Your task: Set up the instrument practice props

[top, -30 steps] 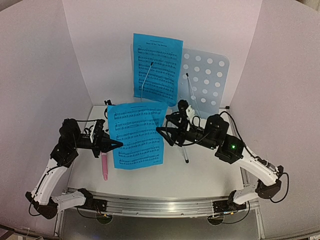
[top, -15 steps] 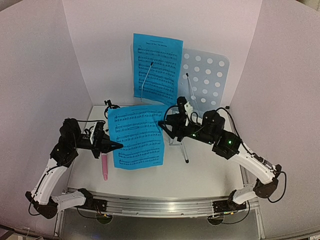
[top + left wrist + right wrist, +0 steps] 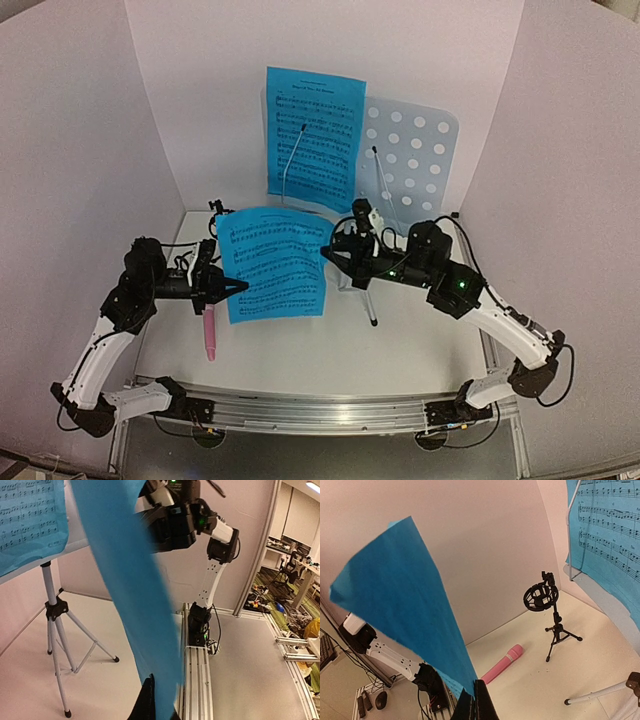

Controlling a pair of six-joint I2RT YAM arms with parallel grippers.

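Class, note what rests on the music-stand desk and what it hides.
A blue sheet-music page covers the desk's left half, hiding that part; the perforated right half is bare.

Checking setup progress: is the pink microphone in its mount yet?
Out: the pink microphone lies flat on the table, apart from the empty black mount.

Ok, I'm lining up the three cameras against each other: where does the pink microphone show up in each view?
Top external: the pink microphone lies at lower left, just left of the loose blue sheet.
Left wrist: not in it.
Right wrist: lower middle, lying left of the small black mic mount.
Shared landmark: the loose blue sheet, which also shows in the left wrist and right wrist views.
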